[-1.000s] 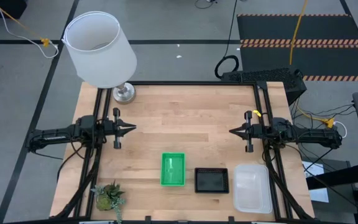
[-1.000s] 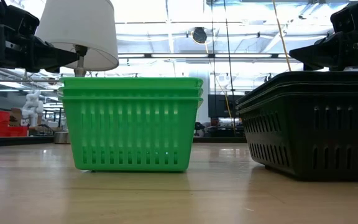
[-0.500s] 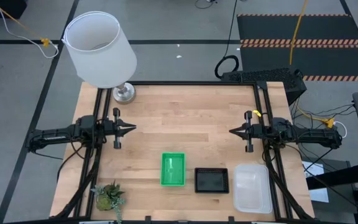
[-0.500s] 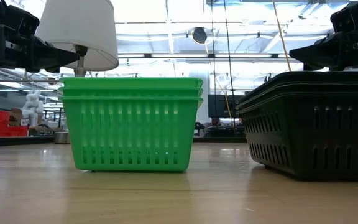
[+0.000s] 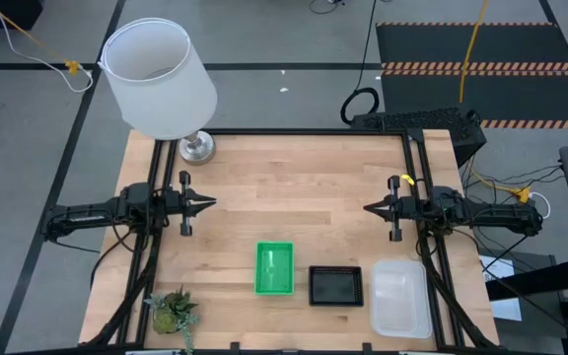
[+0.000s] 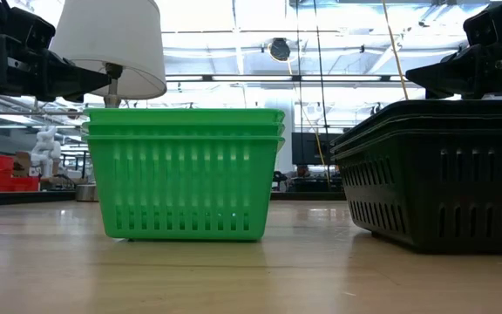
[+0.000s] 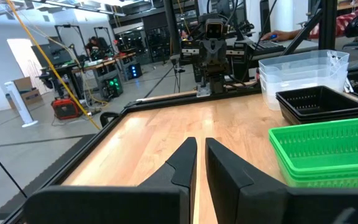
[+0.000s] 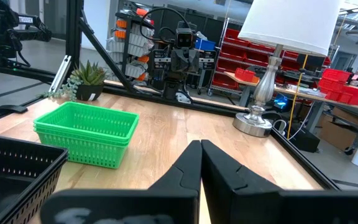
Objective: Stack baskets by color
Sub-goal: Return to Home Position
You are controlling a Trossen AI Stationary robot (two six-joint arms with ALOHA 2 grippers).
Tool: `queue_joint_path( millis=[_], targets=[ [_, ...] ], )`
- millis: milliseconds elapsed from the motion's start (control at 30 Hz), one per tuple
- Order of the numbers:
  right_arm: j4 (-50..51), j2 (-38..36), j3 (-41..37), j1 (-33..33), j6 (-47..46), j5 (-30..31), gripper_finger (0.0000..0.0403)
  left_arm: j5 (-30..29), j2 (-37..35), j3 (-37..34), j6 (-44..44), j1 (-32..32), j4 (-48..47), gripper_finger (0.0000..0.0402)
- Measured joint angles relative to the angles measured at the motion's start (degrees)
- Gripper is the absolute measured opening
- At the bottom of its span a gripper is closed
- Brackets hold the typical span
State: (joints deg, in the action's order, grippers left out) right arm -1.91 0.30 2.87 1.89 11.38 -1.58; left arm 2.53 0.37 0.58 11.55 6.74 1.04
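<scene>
No word, brand, number or sign is legible anywhere on the table or in the workshop beyond it.

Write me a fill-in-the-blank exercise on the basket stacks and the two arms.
1. The black stack stands between the green stack and the ____ one.
2. The lamp stands on the ____ arm's side of the table.
3. The left gripper and right gripper face each other, both with fingers ____.
4. The potted plant sits nearest the ____ stack.
Missing words: clear; left; shut; green.
</scene>
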Motion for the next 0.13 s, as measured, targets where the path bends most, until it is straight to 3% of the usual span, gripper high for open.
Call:
queue_joint_path(
  millis=[133],
  targets=[
    [0.02,0.0,0.01,0.02,-0.02,0.0,0.0002,0.02,-0.01,0.0,0.0,0.0,0.0,0.0037]
  ],
)
